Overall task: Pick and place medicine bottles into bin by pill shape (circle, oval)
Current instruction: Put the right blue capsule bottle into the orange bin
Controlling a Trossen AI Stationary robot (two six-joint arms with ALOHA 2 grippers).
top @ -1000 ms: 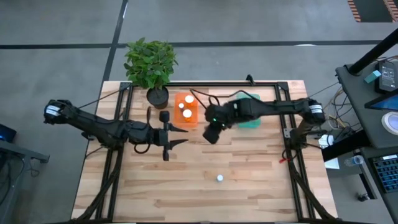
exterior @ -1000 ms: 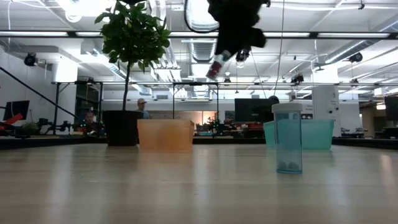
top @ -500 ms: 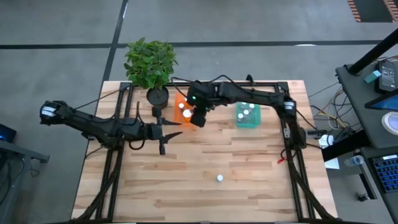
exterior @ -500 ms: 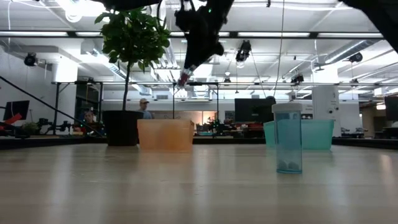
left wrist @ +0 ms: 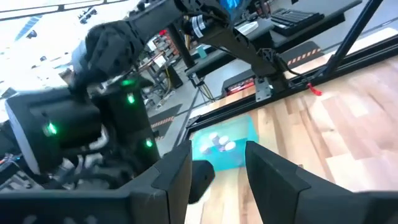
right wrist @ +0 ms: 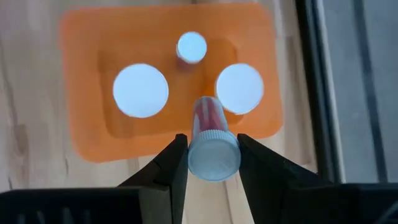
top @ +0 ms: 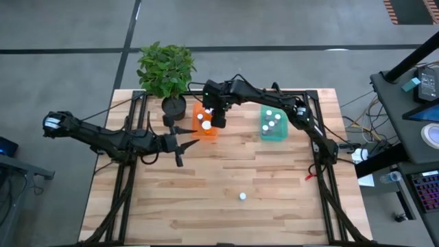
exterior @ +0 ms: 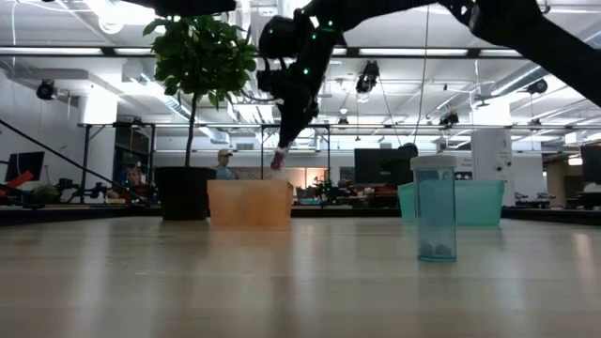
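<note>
My right gripper [right wrist: 213, 167] hangs over the orange bin [top: 205, 121], shut on a small medicine bottle [right wrist: 210, 134] with red pills and a white cap. Inside the orange bin [right wrist: 87, 124] stand three white-capped bottles [right wrist: 140, 90]. The teal bin [top: 272, 125] holds several more. One teal bottle [exterior: 434, 208] stands upright, alone on the table [top: 242, 197]. My left gripper [top: 186, 146] waits open, left of the orange bin, with nothing between its fingers [left wrist: 177, 177]. My right gripper pinches the bottle at its cap end [right wrist: 213, 158] between the two fingers, one on each side. The fingers slant down from above. The bottle's body [exterior: 279, 161] sticks out below them, tilted, clear of the orange bin's rim [exterior: 249, 184].
A potted plant [top: 166, 68] in a black pot [top: 173, 106] stands just left of the orange bin at the far edge. Black frame rails [top: 317, 137] run along the table's sides. Bare wood lies around the lone bottle at the near middle.
My right gripper has carried the bottle from between the two bins toward the table's left and far edge, ending above the orange bin, rolling its wrist and sinking a little. My left gripper has drawn back slightly toward the left edge.
</note>
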